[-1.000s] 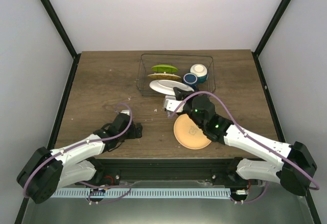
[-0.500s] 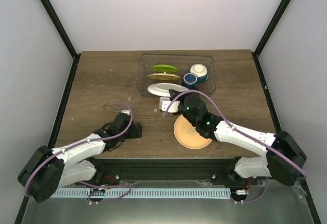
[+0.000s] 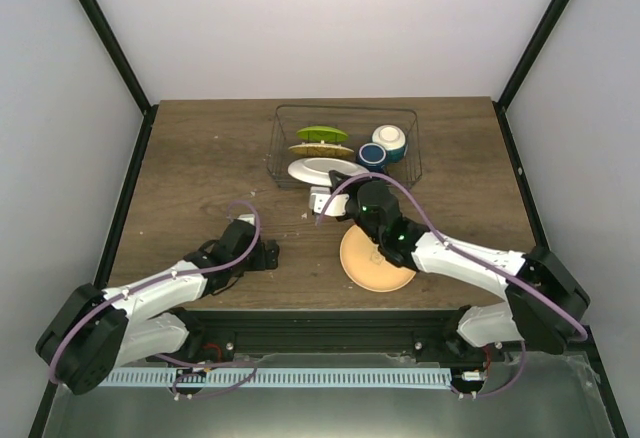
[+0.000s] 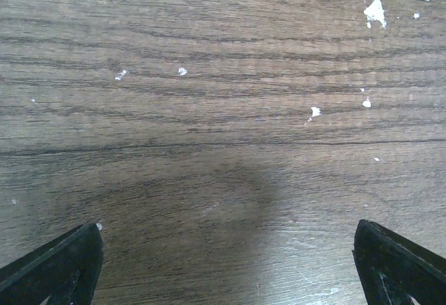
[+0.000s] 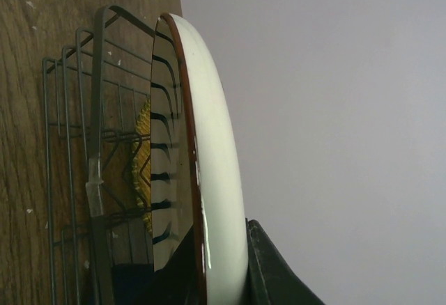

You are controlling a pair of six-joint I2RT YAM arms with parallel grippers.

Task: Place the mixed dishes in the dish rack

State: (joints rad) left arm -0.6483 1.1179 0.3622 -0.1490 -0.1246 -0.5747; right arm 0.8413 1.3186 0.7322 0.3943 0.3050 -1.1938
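The white striped plate point(image 3: 322, 170) is pinched at its near rim by the right tool point(image 3: 343, 180). In the right wrist view the rim is seen pressed between the two dark fingers point(image 5: 273, 271), and the plate is shown edge-on, with the dark-blue stripes on the face that is turned toward the dish rack point(image 3: 412, 154). In the top view this plate is held at the near side of the rack, just over the near wire wall. It cannot be told whether the wire is touched by it.

Four other pieces are found inside the rack. The lime-green plate point(image 3: 322, 134) is placed in the left part, toward the far wall, and a yellowish plate is seen just in front of the green. The dark blue mug point(image 3: 372, 154) is placed in the right part, and the small white bowl point(image 3: 390, 138) is just behind it, near the far right corner.

A tan plate point(image 3: 372, 263) is lying flat on the counter point(image 3: 200, 168), near the front edge, and it is partly covered by the right arm.

The left tool point(image 4: 226, 241) is kept low over the bare counter, well apart from the rack. Its fingers point(image 4: 63, 263) are spread wide, and nothing is held between them. Some white specks point(image 4: 375, 11) are scattered on the wood in front of it.
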